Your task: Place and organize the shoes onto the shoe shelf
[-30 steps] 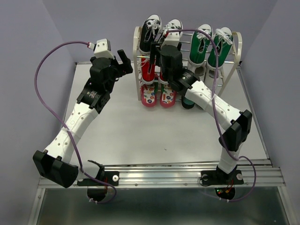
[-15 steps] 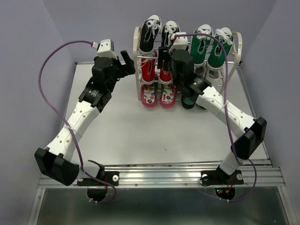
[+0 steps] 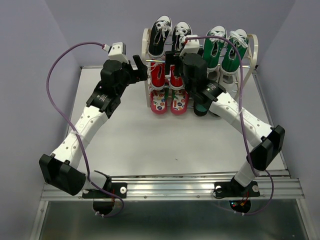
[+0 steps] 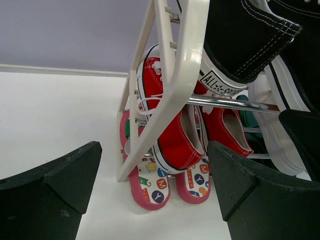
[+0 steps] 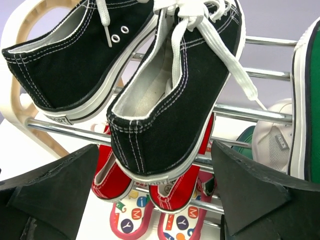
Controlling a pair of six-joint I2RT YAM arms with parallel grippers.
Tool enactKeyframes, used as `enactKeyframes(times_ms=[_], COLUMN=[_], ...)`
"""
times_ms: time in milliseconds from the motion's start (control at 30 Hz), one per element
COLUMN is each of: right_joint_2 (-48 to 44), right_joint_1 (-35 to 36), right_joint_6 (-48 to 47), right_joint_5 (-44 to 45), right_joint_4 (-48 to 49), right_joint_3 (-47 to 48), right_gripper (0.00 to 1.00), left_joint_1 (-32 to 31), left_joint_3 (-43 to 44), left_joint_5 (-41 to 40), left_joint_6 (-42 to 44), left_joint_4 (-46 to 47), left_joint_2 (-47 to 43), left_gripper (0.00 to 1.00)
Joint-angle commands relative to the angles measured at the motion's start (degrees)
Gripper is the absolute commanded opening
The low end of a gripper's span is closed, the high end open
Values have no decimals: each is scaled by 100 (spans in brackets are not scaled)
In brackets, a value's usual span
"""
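While the black sneakers (image 5: 165, 100) sit on the top tier of the shoe shelf (image 4: 185, 75), the right gripper (image 5: 156, 160) and the left gripper (image 4: 152, 160) both have their fingers spread wide, empty.

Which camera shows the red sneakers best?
The left wrist view: the red lace-up sneakers with white soles sit mid-frame, close up, on the white-framed shoe shelf. The overhead view shows only their small tops, beside the right arm. The right wrist view shows just their heels under the black-and-white sneakers.
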Motion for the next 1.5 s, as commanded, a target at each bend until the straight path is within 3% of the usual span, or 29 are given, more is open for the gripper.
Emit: enactKeyframes(times_ms=[0, 200, 333, 467, 733, 867, 1167, 1467], right_joint_2=[-397, -853, -1327, -1995, -3226, -3911, -3324, -3306], right_joint_1=[23, 23, 23, 23, 23, -143, -399, -399], right_joint_6=[122, 438, 728, 1262, 3126, 4023, 3831, 4068], right_joint_5=[49, -311, -1135, -1620, 56, 208, 339, 1139], right_joint_4=[-106, -650, -1177, -1266, -1389, -1424, -1424, -1372], right_joint_3=[43, -229, -721, -1932, -5079, -6178, -5838, -5767], right_gripper=[100, 100, 100, 100, 100, 100, 100, 100], left_joint_1=[12, -5, -5, -5, -49, -76, -85, -84], left_joint_3=[221, -16, -429, -1087, -3074, -3907, -4139, -3955], left_joint_5=[136, 153, 153, -57, -453, -927, -1130, -1139], left_joint_6=[45, 27, -61, -227, -860, -1264, -1362, -1318], left_joint_4=[298, 298, 465, 500, 931, 982, 1089, 1080], left_joint_2=[-156, -420, -788, -1158, -1904, -2335, -2547, -2354], left_gripper=[99, 99, 99, 99, 99, 99, 99, 99])
